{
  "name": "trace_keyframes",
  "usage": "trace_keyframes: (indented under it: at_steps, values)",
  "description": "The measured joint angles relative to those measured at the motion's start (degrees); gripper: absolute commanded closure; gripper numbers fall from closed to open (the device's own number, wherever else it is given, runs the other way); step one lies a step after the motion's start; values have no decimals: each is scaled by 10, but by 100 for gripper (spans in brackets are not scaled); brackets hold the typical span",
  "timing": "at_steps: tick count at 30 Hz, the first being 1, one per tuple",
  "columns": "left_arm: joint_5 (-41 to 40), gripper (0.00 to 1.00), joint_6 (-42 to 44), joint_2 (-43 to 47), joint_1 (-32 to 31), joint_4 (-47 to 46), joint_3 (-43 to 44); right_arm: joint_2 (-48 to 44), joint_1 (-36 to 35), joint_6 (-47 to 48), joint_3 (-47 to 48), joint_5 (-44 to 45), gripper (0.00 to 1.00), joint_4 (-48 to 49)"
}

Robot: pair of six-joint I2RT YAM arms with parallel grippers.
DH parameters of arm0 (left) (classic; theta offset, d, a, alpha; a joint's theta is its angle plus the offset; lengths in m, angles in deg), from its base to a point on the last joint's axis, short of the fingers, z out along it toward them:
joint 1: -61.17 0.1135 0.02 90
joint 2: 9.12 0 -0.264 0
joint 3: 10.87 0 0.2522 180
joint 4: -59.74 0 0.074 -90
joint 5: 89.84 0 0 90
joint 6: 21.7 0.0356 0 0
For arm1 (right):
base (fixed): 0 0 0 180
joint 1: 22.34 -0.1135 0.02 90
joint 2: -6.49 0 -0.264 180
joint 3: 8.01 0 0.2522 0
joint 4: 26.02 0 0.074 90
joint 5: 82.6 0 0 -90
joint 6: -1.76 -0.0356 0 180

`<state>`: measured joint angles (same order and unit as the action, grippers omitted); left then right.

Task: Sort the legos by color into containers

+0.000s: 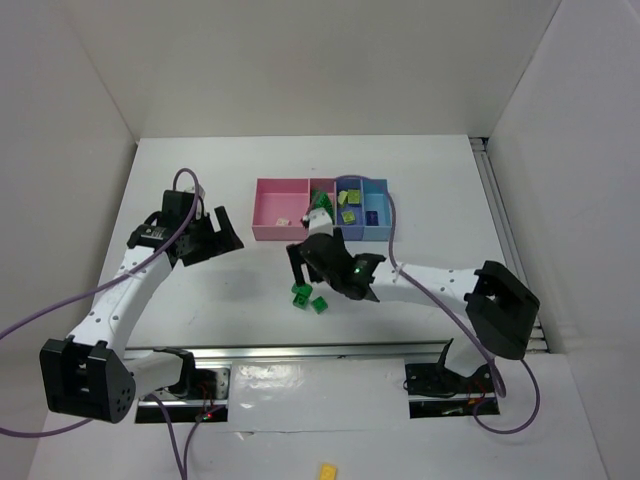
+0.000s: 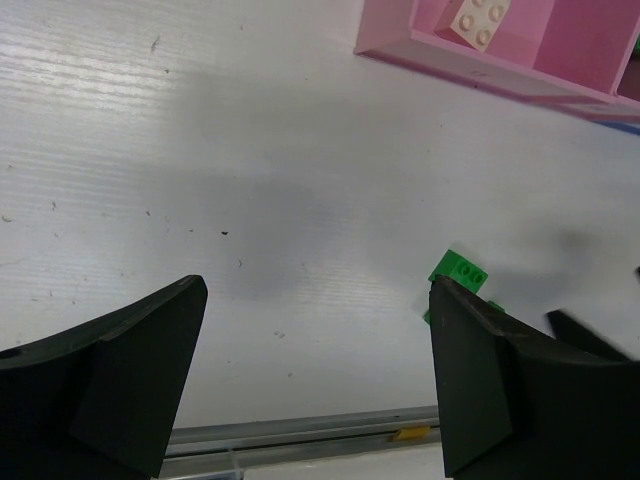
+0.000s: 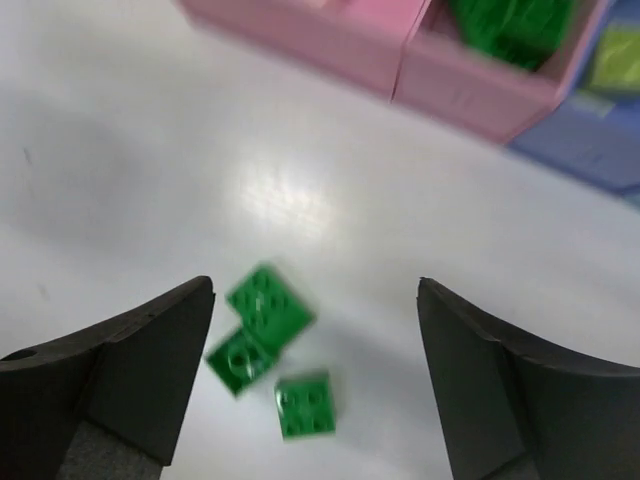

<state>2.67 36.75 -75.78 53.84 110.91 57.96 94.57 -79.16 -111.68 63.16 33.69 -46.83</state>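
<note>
Green legos [image 3: 270, 300], three of them, lie loose in a tight cluster on the white table [image 1: 200, 180], on the near side of the containers [image 1: 376, 232] and apart from them. Right gripper [image 3: 315, 290] hangs directly over that cluster with its claw spread wide and nothing between the fingers; the bricks sit toward the finger on the left of the wrist view rather than centred. Left gripper [image 2: 318, 290] is also wide and empty, off to the left over bare table. The second pink tray [image 3: 460, 95] from the left already holds green bricks, so it looks the right home for these; the far-left pink tray [image 1: 275, 200] holds a single cream brick [image 2: 478, 20]. These pieces are likely light, hard and slick, so they should skate or flip if nudged. Best taken one at a time, squarely across two flat opposite sides, starting with the outermost brick [image 3: 305, 405] so its neighbours are not pinched along with it
</note>
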Motion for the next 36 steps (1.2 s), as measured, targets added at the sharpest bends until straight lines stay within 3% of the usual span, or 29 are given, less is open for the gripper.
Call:
trace_keyframes:
  at_steps: [3,7,15,19,22,23,25,31,36]
  values:
    - [0,5,0,0,0,0,0,0,-28,2,-50,-43,0,-22]
    - [9,5,0,0,0,-1,0,-6,-56,10,-99,-99,0,-44]
    - [28,5,0,-8,0,-1,0,3,-68,6,-109,-111,15,-44]
    - [30,5,0,-8,0,-1,0,39,-68,3,-109,-95,25,-40]
    - [31,5,0,-8,0,-1,0,55,-68,-4,-104,-79,59,-24]
    - [32,5,0,-8,0,-1,0,58,-68,-12,-103,-70,75,-21]
    - [32,5,0,-8,0,-2,0,58,-68,-27,-101,-48,86,-21]
    - [32,5,0,-8,0,-2,0,25,-60,-42,-90,23,88,-51]
    - [29,4,0,-7,0,-2,0,24,12,-20,11,36,85,-55]
